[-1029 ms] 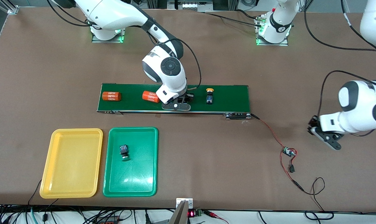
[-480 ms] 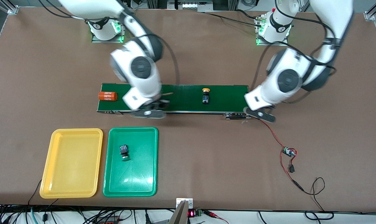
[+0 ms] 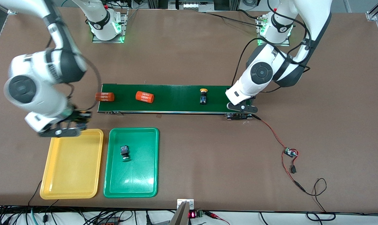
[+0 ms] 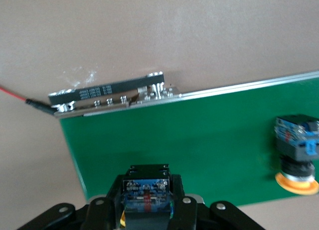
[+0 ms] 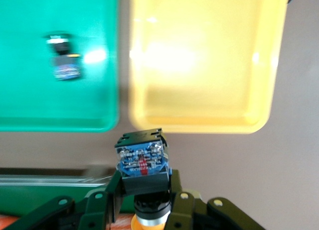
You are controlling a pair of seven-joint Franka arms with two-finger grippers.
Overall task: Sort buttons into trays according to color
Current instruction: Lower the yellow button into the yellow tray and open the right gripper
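Observation:
My right gripper [image 3: 67, 126] hangs over the yellow tray's [image 3: 70, 168] edge nearest the belt, shut on a button [image 5: 142, 163] with an orange-yellow cap. Over the belt's end toward the left arm, my left gripper [image 3: 241, 107] is shut on a black-and-blue button [image 4: 146, 185]; its cap is hidden. A yellow-capped button [image 3: 203, 96] lies on the belt, and the left wrist view shows this button [image 4: 299, 155] too. Another button [image 3: 124, 153] lies in the green tray [image 3: 135, 178], its cap turned toward the front camera. The yellow tray holds nothing.
The dark-green conveyor belt [image 3: 176, 101] carries two orange cylinders: one [image 3: 144, 97] on it, one [image 3: 104, 97] at its end toward the right arm. A red wire runs from the belt's motor to a small circuit board [image 3: 290, 153].
My right arm swung from the belt to the yellow tray with its button. My left arm came in from its end of the table to the belt's end. The belt's button drifted toward the right arm's end.

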